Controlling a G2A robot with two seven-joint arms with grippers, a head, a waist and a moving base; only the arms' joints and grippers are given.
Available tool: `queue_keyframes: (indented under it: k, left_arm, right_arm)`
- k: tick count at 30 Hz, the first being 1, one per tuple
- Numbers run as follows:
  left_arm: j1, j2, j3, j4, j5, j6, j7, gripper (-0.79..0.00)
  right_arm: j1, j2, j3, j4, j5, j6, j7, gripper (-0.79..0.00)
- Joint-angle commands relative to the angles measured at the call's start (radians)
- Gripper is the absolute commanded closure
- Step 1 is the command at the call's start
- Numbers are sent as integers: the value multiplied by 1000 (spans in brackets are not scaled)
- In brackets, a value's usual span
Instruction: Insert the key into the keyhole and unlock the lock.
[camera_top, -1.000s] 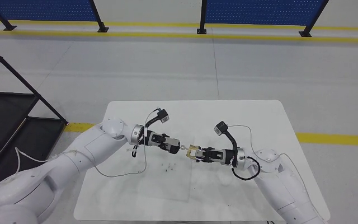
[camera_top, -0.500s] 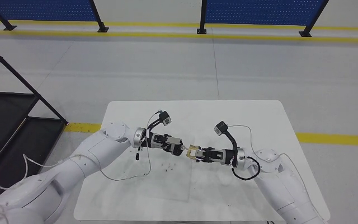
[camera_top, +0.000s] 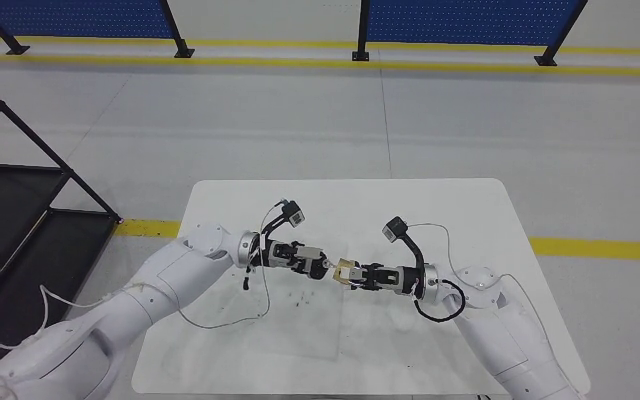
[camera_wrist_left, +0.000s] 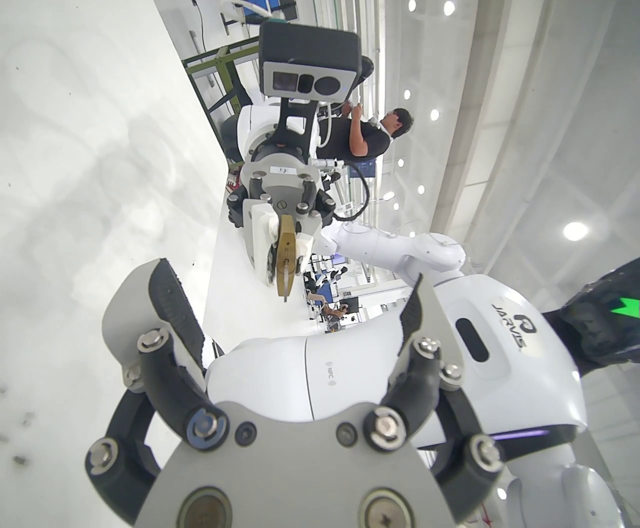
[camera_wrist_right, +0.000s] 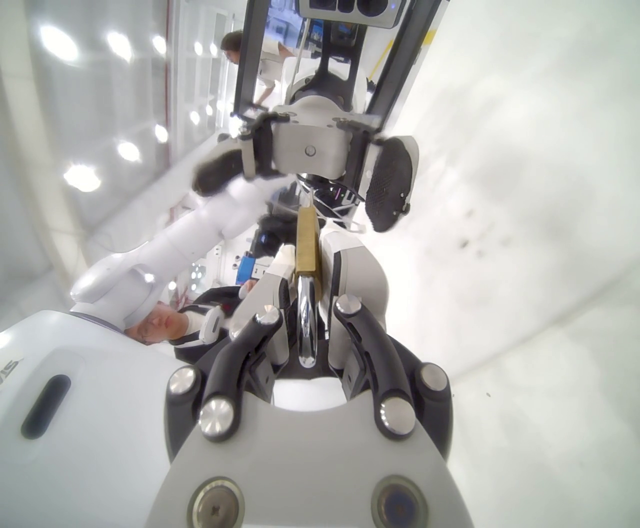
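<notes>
Over the desk's (camera_top: 450, 210) middle the right gripper (camera_wrist_right: 312, 265) pinches the brass padlock (camera_wrist_right: 306, 240), shackle toward its wrist, so the keyhole end, where what looks like the key (camera_wrist_left: 285, 296) juts out, faces the left gripper (camera_wrist_left: 294, 305), spread wide and empty nearby, seemingly ready to turn it.

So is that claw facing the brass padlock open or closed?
Open. The left gripper has its two fingers wide apart, gripping nothing, while the right gripper holds the padlock.

Arrow sign (camera_wrist_left: 625, 306): green, on a black casing (wordless).
Sticker (camera_wrist_left: 282, 170): on the right pincer (camera_wrist_left: 284, 250); we cannot read it.
</notes>
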Motion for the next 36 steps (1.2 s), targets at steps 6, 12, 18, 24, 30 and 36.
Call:
queue_keyframes:
  k: [6,12,18,24,30,36]
  left_arm:
    - [10,12,-55,-36,126,-1,2,-785]
    - [37,34,-105,-90,224,-35,35,-708]
    - [58,47,-137,-123,297,-82,82,-379]
    - [62,42,-133,-124,311,-96,96,-314]
    - [54,34,-129,-123,276,-86,86,-296]
    - [53,34,-135,-128,246,-70,70,-252]
  right_arm:
    - [0,0,0,0,0,0,0,0]
    - [0,0,0,0,0,0,0,0]
    - [0,0,0,0,0,0,0,0]
    - [0,0,0,0,0,0,0,0]
    - [0,0,0,0,0,0,0,0]
    - [0,0,0,0,0,0,0,0]
